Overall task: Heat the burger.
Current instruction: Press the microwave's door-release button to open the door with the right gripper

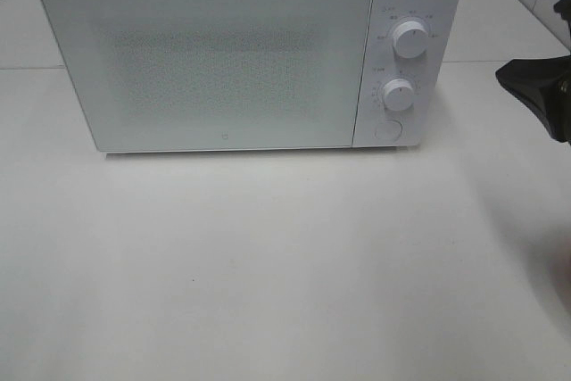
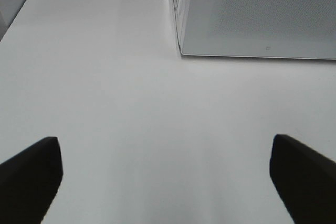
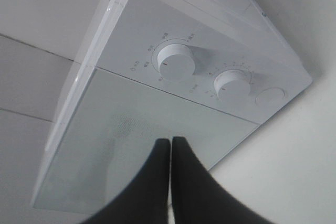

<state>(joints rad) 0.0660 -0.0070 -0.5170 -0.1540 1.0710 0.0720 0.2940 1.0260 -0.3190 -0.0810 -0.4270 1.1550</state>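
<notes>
We see the microwave [image 1: 254,55] on the counter [image 1: 268,265], its door [image 3: 142,129] shut. Our left hand [image 2: 167,179] is spread apart; our right hand [image 3: 170,148] is pinched together.

Table [image 1: 285,274]: white, plain, with a seam running across its far part.
Microwave [image 1: 214,69]: white, door shut, standing on the table.

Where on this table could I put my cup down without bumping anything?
The wide stretch of table in front of the microwave, down to the near edge, is bare. So is the table left of the microwave, below the open left hand. Tightest is right of the microwave: the shut right hand hangs there.
</notes>
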